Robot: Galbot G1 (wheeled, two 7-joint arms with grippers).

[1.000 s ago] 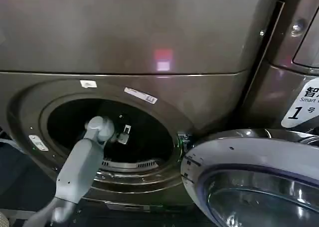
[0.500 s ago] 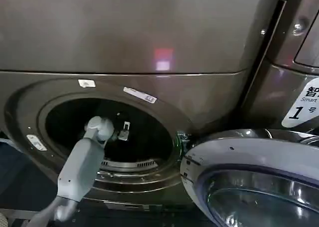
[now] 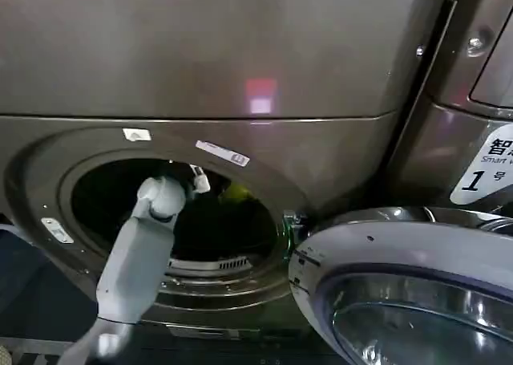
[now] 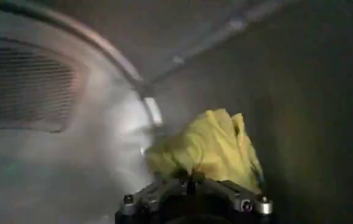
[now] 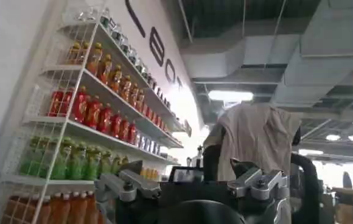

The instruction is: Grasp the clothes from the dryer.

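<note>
The dark dryer (image 3: 240,52) stands with its round opening (image 3: 172,212) in front of me. My left arm reaches into the drum, and the left gripper (image 3: 196,180) is high inside the opening. A yellow piece of clothes (image 3: 234,193) shows just beside it. In the left wrist view the left gripper (image 4: 190,178) is shut on the crumpled yellow clothes (image 4: 210,146). My right gripper (image 5: 258,173) points away from the dryer, its dark fingers (image 5: 211,161) standing wide apart and open.
The dryer's round door (image 3: 393,253) hangs open at the lower right, close to the opening. A second machine (image 3: 481,100) stands to the right. The right wrist view looks at shelves of bottled drinks (image 5: 91,103) and a beige cloth shape (image 5: 258,137) beyond the fingers.
My left gripper has risen inside the drum, and the yellow clothes have come up into view with it.
</note>
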